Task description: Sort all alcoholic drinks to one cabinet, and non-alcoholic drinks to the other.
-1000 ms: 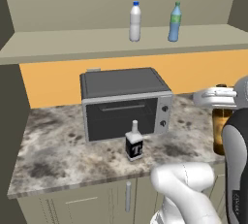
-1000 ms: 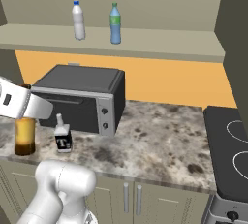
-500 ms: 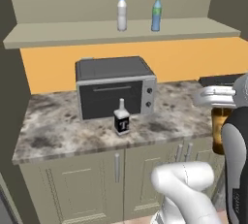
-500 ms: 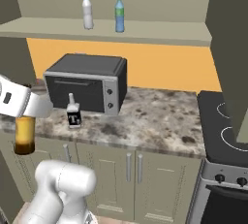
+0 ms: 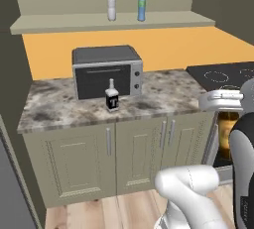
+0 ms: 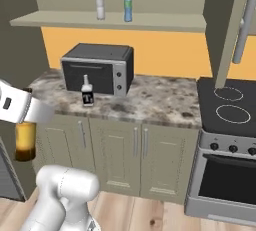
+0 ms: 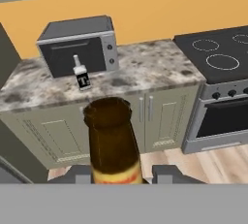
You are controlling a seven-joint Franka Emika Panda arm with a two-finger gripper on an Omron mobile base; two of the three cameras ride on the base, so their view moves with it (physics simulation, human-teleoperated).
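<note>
On the upper shelf (image 5: 59, 24) at the left stand the whitish blue-capped bottle (image 5: 111, 5) and, just beside it, the blue green-topped bottle (image 5: 142, 6), both upright and well away from the arm. Below them sits the toaster oven (image 5: 106, 70) on the marble counter (image 5: 54, 109), and in front of its door stands the square "T" bottle (image 5: 112, 96), upright and untouched.

Now to the right: the gripper's fingers stand wide apart around the brown beer bottle (image 7: 112, 140), which rises upright between the dark finger tips (image 7: 167, 172), neck toward the camera. In the left base view that amber bottle hangs under the white hand, off the counter's right end, near the stove (image 5: 223, 74); in the right base view it hangs low at the left edge.

The step in hand, by my reading, is carrying this beer to the cabinet for alcohol. To do it well: keep the bottle vertical, keep the grip firm, and swing wide of the counter edge. The open tall cabinet door (image 6: 227, 30) at the right looks a likely obstacle. The "T" bottle lies well apart from the pincer, across the counter, ahead and left in the hand view.
</note>
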